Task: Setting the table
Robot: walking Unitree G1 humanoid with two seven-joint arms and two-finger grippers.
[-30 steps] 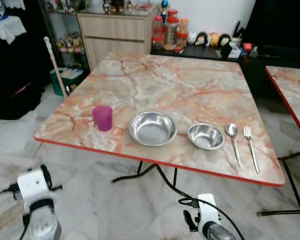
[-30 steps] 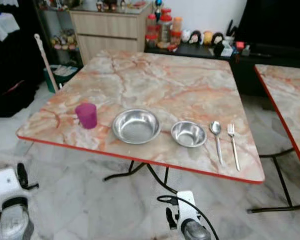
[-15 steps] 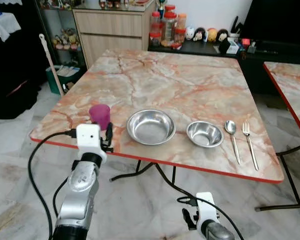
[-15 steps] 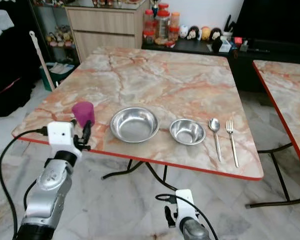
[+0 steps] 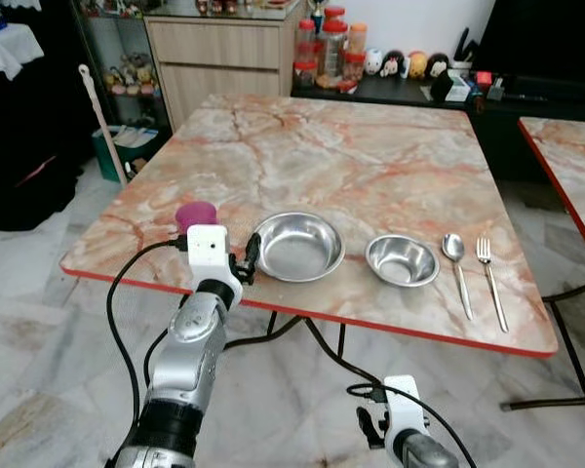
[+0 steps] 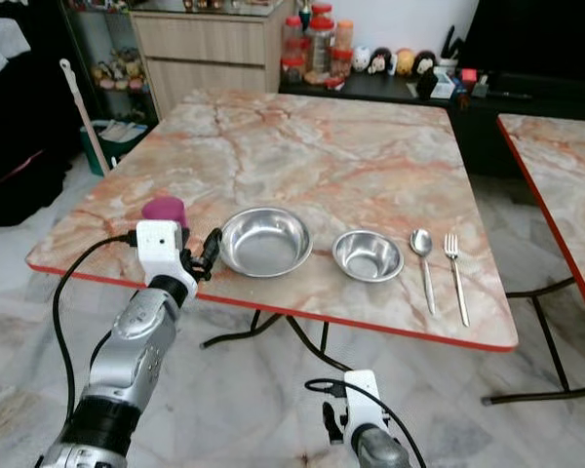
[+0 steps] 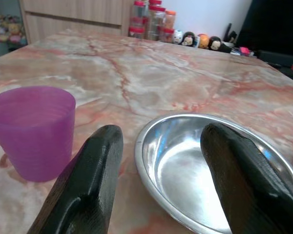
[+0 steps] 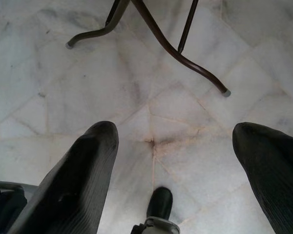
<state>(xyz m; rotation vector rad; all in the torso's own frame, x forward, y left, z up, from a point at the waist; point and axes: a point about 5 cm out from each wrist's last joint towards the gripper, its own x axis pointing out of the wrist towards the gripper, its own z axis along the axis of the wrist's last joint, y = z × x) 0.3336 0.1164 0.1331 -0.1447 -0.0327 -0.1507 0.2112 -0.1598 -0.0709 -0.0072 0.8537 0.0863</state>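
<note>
On the marble table (image 5: 351, 166), a row runs along the front edge: a purple cup (image 5: 196, 214), a large steel bowl (image 5: 296, 246), a small steel bowl (image 5: 402, 260), a spoon (image 5: 457, 268) and a fork (image 5: 488, 278). My left gripper (image 7: 162, 134) is raised to the front edge and stands open. It points at the near rim of the large bowl (image 7: 210, 170), with the cup (image 7: 33, 129) just beside one finger. Nothing is between its fingers. In front of the table, my right gripper (image 8: 176, 131) hangs open and idle.
A second marble table (image 5: 570, 166) stands to the right with a gap between. Behind the table are a wooden cabinet (image 5: 224, 58) and a dark shelf with jars (image 5: 331, 54) and figurines. A stick (image 5: 102, 122) leans at the left. Black table legs (image 8: 176, 48) stand on the tiled floor.
My left arm has come forward to the table's front edge, then shifted right from in front of the cup towards the large bowl. The right arm stays in front of the table.
</note>
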